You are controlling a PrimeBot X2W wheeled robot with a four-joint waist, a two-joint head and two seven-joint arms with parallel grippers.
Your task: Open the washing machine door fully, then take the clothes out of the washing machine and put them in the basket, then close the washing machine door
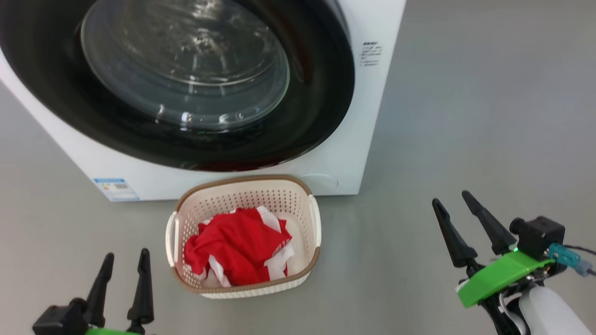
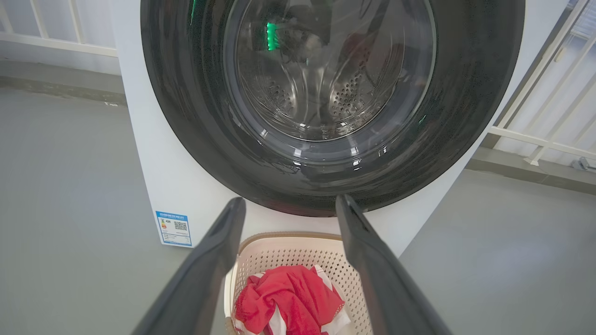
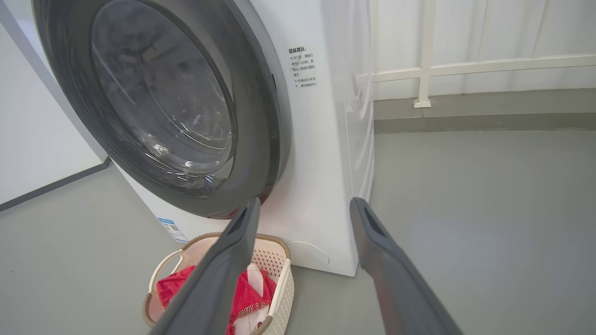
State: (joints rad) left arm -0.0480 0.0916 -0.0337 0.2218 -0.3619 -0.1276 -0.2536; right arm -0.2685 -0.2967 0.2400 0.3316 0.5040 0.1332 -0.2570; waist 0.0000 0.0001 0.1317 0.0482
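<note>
Seemingly little remains: the clothes lie in the basket, just ahead of the left hand and right hand, between them. Both hands are released and empty. Beyond them the washing machine door looks shut against the washing machine.

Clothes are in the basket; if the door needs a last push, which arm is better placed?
Left, probably. The left gripper points squarely at the lower rim of the door; the right gripper points at the right corner of the machine, beside the door. Both are open.
</note>
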